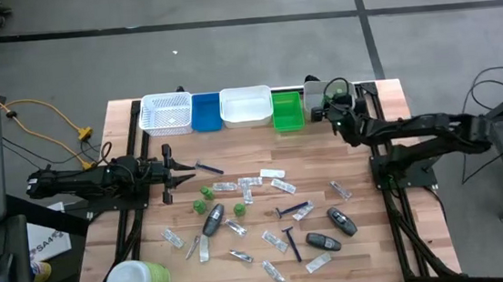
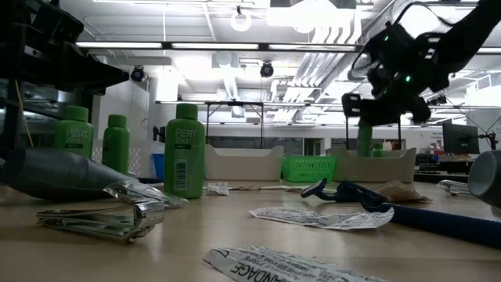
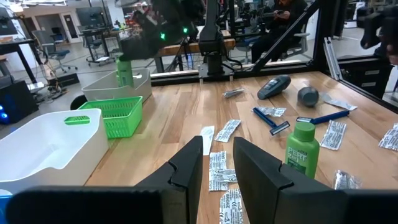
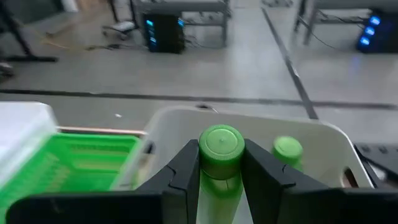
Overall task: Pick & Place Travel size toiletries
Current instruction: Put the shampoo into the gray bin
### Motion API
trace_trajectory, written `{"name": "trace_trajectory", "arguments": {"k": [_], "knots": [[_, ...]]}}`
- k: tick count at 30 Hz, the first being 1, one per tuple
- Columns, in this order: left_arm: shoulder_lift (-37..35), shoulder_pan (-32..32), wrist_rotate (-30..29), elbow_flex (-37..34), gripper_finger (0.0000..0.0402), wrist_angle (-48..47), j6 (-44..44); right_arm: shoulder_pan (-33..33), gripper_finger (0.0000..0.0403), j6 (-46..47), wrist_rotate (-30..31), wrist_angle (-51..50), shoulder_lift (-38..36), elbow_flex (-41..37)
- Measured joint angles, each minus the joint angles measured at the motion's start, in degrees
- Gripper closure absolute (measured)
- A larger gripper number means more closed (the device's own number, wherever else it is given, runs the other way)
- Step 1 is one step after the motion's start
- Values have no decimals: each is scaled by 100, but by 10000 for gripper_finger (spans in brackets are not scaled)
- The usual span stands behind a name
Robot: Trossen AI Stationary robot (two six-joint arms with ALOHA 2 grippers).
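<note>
Progress: early. Right gripper (image 4: 221, 177) is over the grey bin (image 4: 323, 140) at the far right end of the tray row, past the green tray (image 1: 287, 110). Its fingers (image 4: 186, 177) are pinching a small green bottle (image 4: 220, 149) by the neck, cap up. One more green bottle (image 4: 287, 151) already stands in that bin, just beside the held one, so I'd call it one placed and one about to be dropped.

Left to do: nearly everything. Still on the table (image 1: 397, 238):
- sachets (image 1: 284, 186) scattered across the middle
- razors (image 1: 292, 243), two or three
- dark grey oval pieces (image 1: 341, 221) toward the right front
- a few green bottles (image 1: 207, 193) on the left side

White mesh tray (image 1: 166, 113), blue tray (image 1: 205, 111) and white tray (image 1: 246, 105) look empty from above, can't be sure for the mesh one.

Left gripper (image 3: 216, 163) hovers well above the left side of the table, fingers (image 3: 189, 168) slightly apart with nothing between them. Sachets lie on the table just ahead of its tips, and a green bottle (image 3: 302, 148) stands near, off to one side, not touching. That bottle or those sachets look like its likely next pick.

Big green jar (image 1: 138, 281) sits at the front left corner, not part of the job
</note>
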Motion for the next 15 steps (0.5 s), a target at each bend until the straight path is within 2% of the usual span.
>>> {"name": "trace_trajectory", "arguments": {"k": [7,15], "knots": [[0,0,-2,2,311,0,-1,-443,318,516,86,194,774,0],[0,0,-2,0,311,0,0,-671,318,550,-60,588,1330,0]]}}
